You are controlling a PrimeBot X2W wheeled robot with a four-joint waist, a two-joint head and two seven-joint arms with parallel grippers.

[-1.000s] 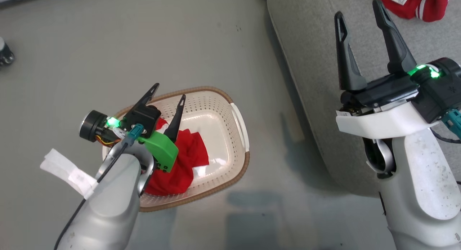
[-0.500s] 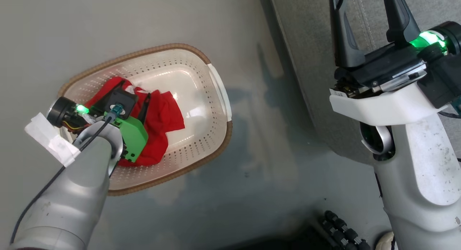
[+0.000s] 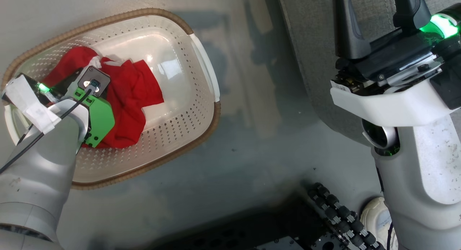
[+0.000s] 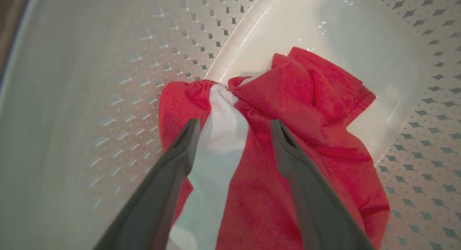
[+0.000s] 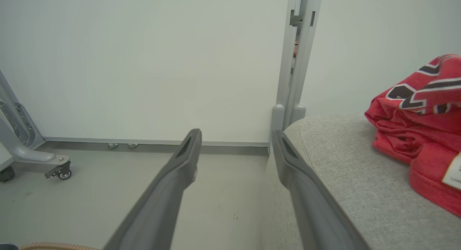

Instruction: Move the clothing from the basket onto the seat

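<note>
while the left fingers [image 4: 176, 160] straddled the clothing [image 4: 306, 116], open and empty
it lay toward nine o'clock in the basket [image 3: 180, 131]; a deep pinch on the bunched fold looked best. right fingers [image 5: 171, 185] gaped empty.

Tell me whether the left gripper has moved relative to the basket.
Yes: the left gripper dropped from above the basket rim to inside it, open fingers straddling the red garment.
</note>
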